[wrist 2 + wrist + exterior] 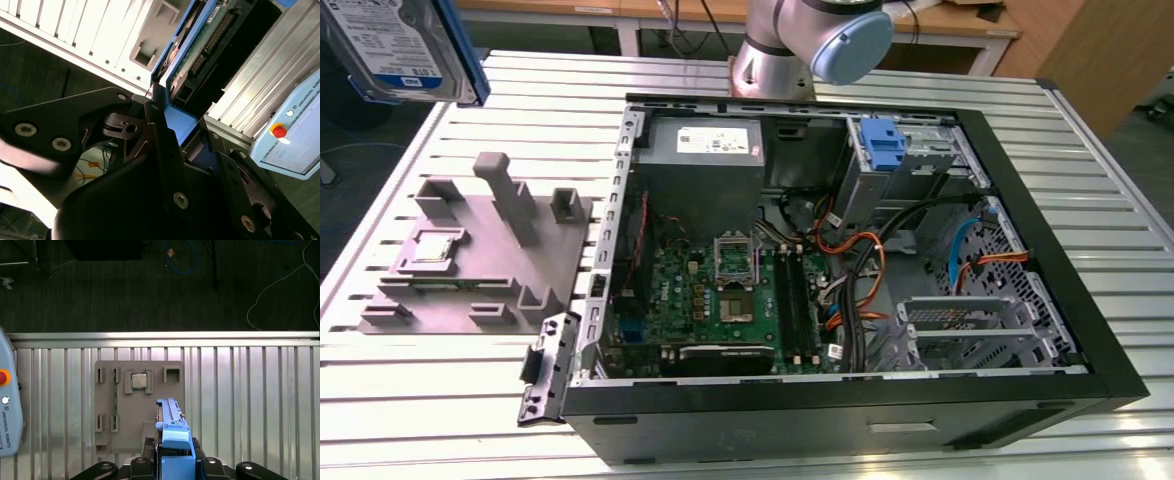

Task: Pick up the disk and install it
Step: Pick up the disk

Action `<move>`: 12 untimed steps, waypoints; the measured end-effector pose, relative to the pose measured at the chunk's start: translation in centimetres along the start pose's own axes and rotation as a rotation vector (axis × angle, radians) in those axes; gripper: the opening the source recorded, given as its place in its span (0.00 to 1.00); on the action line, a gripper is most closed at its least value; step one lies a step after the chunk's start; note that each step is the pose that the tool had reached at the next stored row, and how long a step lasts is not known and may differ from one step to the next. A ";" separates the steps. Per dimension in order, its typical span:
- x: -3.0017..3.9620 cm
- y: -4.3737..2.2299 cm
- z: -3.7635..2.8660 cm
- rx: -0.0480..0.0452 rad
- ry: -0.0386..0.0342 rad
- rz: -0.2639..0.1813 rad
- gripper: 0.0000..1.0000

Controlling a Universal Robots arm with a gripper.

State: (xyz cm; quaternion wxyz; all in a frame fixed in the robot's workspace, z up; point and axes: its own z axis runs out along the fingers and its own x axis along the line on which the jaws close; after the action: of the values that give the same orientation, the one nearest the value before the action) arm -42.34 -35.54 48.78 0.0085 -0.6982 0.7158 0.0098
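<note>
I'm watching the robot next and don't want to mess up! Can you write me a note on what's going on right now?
Gripper: shut on the disk, holding it on edge.
Disk: raised in the air at the exterior view's left, near the gray holder and apart from the open computer case.
Done: the pick-up. The disk is off the table and in the grip. The small chip sits in the holder.
Left: the install. The disk is not yet inside the case.
</note>
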 end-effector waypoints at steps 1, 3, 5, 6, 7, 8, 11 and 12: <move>0.00 -0.07 0.00 0.0001 -0.0001 0.000 0.36; -0.01 -0.25 0.00 0.0000 0.0000 0.000 0.36; -0.02 -0.36 0.01 0.0002 0.0003 0.000 0.36; -0.01 -0.36 0.01 0.0002 0.0004 0.000 0.36; -0.01 -0.36 0.00 0.0001 0.0005 0.000 0.36; -0.01 -0.36 -0.04 0.0000 0.0005 0.000 0.36; -0.02 -0.37 -0.32 0.0000 0.0006 0.000 0.36; -0.02 -0.37 -0.32 0.0002 0.0007 0.000 0.36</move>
State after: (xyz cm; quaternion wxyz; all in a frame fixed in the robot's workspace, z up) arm -41.97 -35.54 49.10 0.0083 -0.6981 0.7158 0.0095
